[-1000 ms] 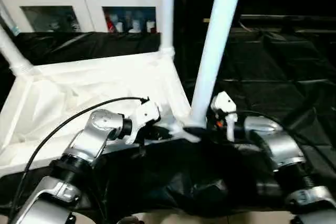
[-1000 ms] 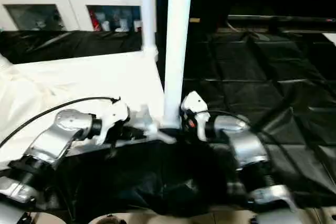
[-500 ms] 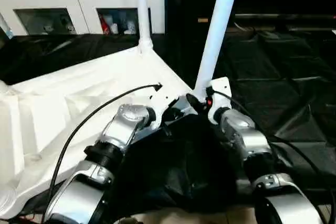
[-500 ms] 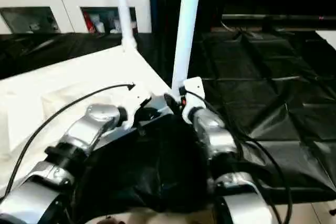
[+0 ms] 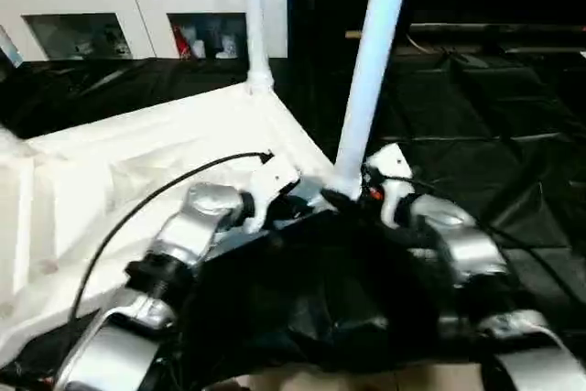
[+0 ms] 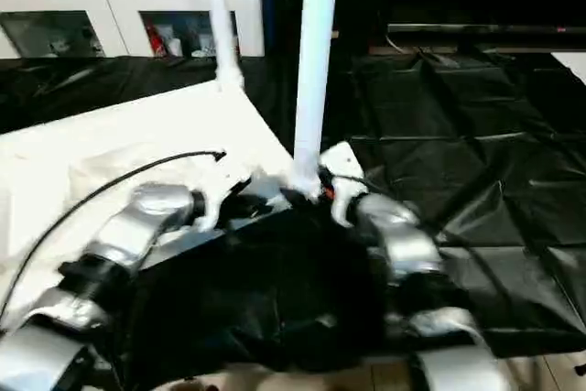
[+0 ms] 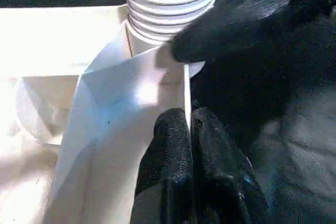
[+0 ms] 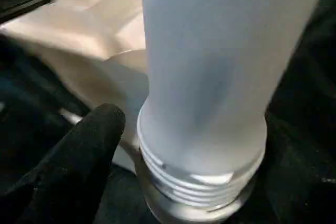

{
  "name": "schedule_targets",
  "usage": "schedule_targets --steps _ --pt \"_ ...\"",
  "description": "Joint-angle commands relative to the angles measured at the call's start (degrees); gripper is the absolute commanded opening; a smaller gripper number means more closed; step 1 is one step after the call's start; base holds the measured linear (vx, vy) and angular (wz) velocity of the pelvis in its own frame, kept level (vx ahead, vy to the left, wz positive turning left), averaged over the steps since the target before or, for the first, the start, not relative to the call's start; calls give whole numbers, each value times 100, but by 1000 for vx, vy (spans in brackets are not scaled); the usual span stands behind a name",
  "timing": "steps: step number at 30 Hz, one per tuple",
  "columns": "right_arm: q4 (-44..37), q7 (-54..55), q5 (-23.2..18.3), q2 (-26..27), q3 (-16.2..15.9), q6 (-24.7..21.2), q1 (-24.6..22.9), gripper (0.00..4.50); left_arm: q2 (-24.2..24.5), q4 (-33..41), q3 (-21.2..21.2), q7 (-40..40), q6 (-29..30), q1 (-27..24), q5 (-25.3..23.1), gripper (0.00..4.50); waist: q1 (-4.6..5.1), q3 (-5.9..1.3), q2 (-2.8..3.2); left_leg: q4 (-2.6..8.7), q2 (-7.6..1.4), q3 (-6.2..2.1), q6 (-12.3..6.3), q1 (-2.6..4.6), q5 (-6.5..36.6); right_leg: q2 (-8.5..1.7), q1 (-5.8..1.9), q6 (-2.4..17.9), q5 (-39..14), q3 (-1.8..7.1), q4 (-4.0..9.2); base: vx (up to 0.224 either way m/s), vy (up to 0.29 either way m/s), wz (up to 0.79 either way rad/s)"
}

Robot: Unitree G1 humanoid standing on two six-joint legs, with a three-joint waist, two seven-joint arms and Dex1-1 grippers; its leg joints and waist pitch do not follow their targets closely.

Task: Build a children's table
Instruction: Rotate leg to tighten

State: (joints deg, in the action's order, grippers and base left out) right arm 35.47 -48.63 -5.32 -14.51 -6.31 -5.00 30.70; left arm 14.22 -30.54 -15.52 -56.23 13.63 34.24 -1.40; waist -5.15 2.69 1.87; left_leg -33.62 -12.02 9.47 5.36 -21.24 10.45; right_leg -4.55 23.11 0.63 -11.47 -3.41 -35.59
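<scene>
Nearest, the left end effector [image 7: 190, 145] is clenched on the rim of the upturned white table top [image 5: 137, 162]. Just beyond, the right end effector [image 5: 352, 197] stands released around the near leg [image 5: 366, 80], whose threads show above the corner socket; half-screwed, it could topple. Another leg [image 5: 253, 16] stands farther back

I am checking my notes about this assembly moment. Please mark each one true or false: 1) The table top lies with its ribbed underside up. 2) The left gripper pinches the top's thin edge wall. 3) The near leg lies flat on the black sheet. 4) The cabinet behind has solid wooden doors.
1) True: the table top shows its ribs.
2) True: the left gripper is closed on the wall.
3) False: the near leg stands upright in its corner socket.
4) False: the cabinet has glass doors.
</scene>
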Motion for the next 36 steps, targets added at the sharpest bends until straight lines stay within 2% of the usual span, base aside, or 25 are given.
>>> schedule_targets --steps 1,4,6,7,8,9,10,11,12,18,22,24,25,26,27,28,29,30,31,32,33,34,35,36 --pt "-415 -790 -195 -141 -278 -108 -69 400 12 423 -108 -490 -299 -49 302 0 -17 -384 -76 324 -75 39 -532 15 665 -301 -357 1377 -250 206 374 0 0 0" --pt "-584 -1228 -285 -374 -353 -206 -108 400 154 553 -114 -765 -351 -142 389 0 -53 -385 -71 314 -93 48 -596 19 638 -292 -341 1423 -180 200 356 0 0 0" --pt "-695 -1543 -368 -519 -398 -333 -137 400 292 703 -152 -1050 -323 -229 470 0 -70 -382 -71 318 -95 50 -563 26 698 -295 -333 1428 -291 202 366 0 0 0" --pt "-735 -1673 -401 -566 -407 -394 -148 384 369 784 -184 -1192 -299 -274 499 0 -80 -380 -90 326 -100 46 -545 29 720 -301 -337 1421 -349 202 363 0 0 0" --pt "-755 -1748 -412 -593 -417 -423 -156 367 413 832 -199 -1279 -293 -303 517 0 -85 -376 -78 329 -103 47 -533 30 732 -300 -328 1409 -406 201 369 0 0 0" --pt "-766 -1793 -415 -610 -425 -441 -159 367 440 865 -209 -1334 -284 -323 529 0 -88 -382 -83 324 -103 50 -520 29 735 -301 -325 1408 -409 204 366 0 0 0" --pt "-779 -1857 -410 -633 -453 -472 -167 364 483 912 -220 -1398 -259 -354 540 0 -89 -379 -113 326 -103 55 -521 30 722 -298 -322 1408 -408 203 369 0 0 0" --pt "-809 -1923 -405 -661 -484 -491 -179 340 535 968 -238 -1466 -231 -389 552 0 -101 -376 -95 332 -104 47 -510 26 703 -301 -324 1398 -441 201 364 0 0 0" --pt "-849 -1990 -414 -688 -521 -540 -194 340 599 1026 -253 -1543 -204 -434 556 0 -106 -377 -90 332 -106 47 -499 31 692 -300 -320 1389 -448 201 362 0 0 0" --pt "-914 -2071 -440 -675 -567 -619 -230 284 646 1049 -238 -1605 -182 -473 561 0 -117 -376 -105 330 -97 49 -447 29 661 -299 -317 1354 -438 204 359 0 0 0" --pt "-999 -2079 -463 -630 -600 -678 -298 275 623 1049 -215 -1526 -183 -484 562 0 -120 -384 -102 324 -93 49 -436 30 633 -299 -322 1350 -383 205 352 0 0 0" --pt "-974 -1864 -435 -514 -566 -665 -350 273 517 950 -145 -1287 -133 -422 541 0 -121 -382 -96 322 -90 49 -436 26 621 -298 -321 1352 -366 205 350 0 0 0" --pt "-821 -1207 -363 -240 -403 -698 -365 273 306 653 -14 -726 -70 -232 433 0 -117 -376 -100 326 -92 50 -422 27 639 -299 -313 1341 -392 207 360 0 0 0" --pt "-797 -1132 -363 -208 -379 -720 -359 273 285 622 -2 -673 -69 -212 423 0 -97 -363 -100 338 -78 49 -363 33 664 -295 -302 1317 -499 211 380 0 0 0" --pt "-758 -1005 -362 -154 -337 -758 -350 272 251 569 19 -583 -67 -178 405 0 -100 -371 -107 340 -70 41 -324 29 671 -306 -323 1285 -571 210 380 0 0 0" --pt "-566 -498 -332 30 -174 -776 -277 272 160 460 71 -363 -38 -95 373 0 -100 -368 -109 345 -70 40 -288 35 720 -308 -319 1261 -673 210 390 0 0 0" --pt "-255 305 -318 343 99 -757 -166 272 1 260 136 45 -19 57 278 0 -69 -352 -89 363 -67 39 -175 47 856 -320 -300 1200 -943 220 422 0 0 0" --pt "-223 404 -321 385 136 -757 -156 272 -20 234 143 104 -18 78 261 0 -55 -351 -57 367 -57 37 -117 53 915 -311 -288 1184 -1046 216 426 0 0 0" --pt "-90 770 -336 537 252 -774 -112 272 -115 118 165 327 24 169 207 0 -28 -360 -93 374 -52 28 -69 52 980 -317 -314 1122 -1167 211 442 0 0 0" --pt "48 1129 -353 688 366 -779 -66 272 -217 -3 194 555 59 263 162 0 -18 -357 -91 369 -47 37 -67 53 975 -311 -303 1108 -1169 219 447 0 0 0" --pt "162 1430 -362 824 449 -780 -30 272 -320 -104 234 774 84 345 136 0 0 -353 -25 375 -48 22 -43 51 986 -319 -297 1103 -1185 219 446 0 0 0" --pt "162 1430 -362 824 449 -780 -30 272 -320 -104 234 774 84 345 136 0 16 -359 -60 372 -43 29 -37 50 991 -307 -298 1070 -1157 214 464 0 0 0" --pt "342 1948 -335 1049 559 -777 30 272 -498 -263 290 1112 103 473 97 0 19 -372 -57 368 -43 24 -61 32 907 -304 -319 1083 -976 215 436 0 0 0" --pt "414 2204 -283 1163 586 -782 56 272 -585 -338 310 1264 92 532 74 0 15 -375 -35 363 -43 24 -67 36 866 -305 -308 1101 -887 217 433 0 0 0"
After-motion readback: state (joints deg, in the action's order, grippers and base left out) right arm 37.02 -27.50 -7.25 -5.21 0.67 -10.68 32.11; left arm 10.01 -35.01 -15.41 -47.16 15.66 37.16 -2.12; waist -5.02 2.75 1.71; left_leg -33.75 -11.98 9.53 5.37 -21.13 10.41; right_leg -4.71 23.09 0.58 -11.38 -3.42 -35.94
